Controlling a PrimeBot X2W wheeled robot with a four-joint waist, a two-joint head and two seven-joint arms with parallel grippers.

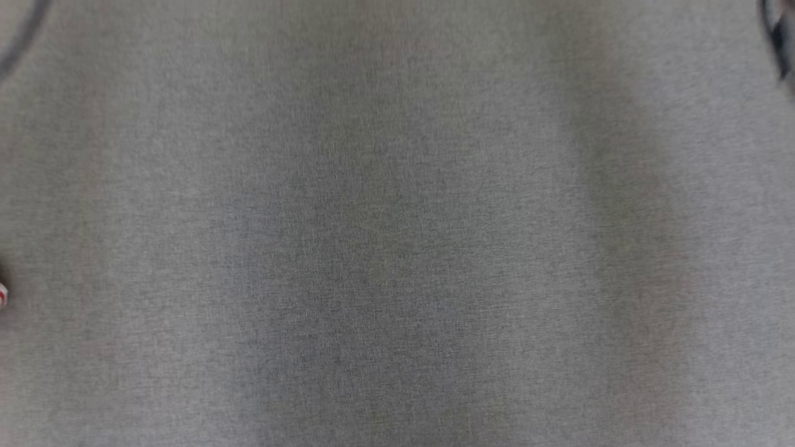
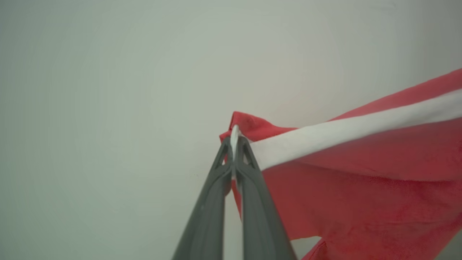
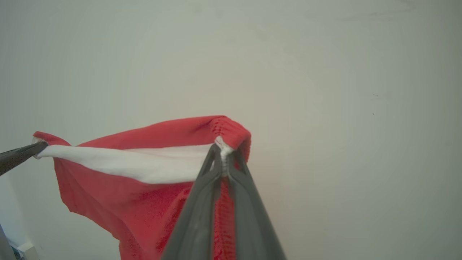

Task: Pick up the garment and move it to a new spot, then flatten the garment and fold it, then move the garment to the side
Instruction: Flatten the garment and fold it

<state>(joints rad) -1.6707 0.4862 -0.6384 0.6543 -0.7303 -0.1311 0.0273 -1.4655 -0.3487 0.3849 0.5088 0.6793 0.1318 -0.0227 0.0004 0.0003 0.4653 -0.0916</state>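
The red garment (image 3: 137,195) hung stretched between both arms, seemingly light, soft and limp, best held along its white band (image 3: 144,164), whose corners the left gripper (image 2: 234,144) and right gripper (image 3: 223,155) pinched tight.

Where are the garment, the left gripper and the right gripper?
garment (image 2: 361,202), left wrist view, on its hanging red cloth.
left gripper (image 2: 235,143), left wrist view, between its fingertips, shut on the garment's edge.
right gripper (image 3: 224,151), right wrist view, between its fingertips, pinching the garment's edge.
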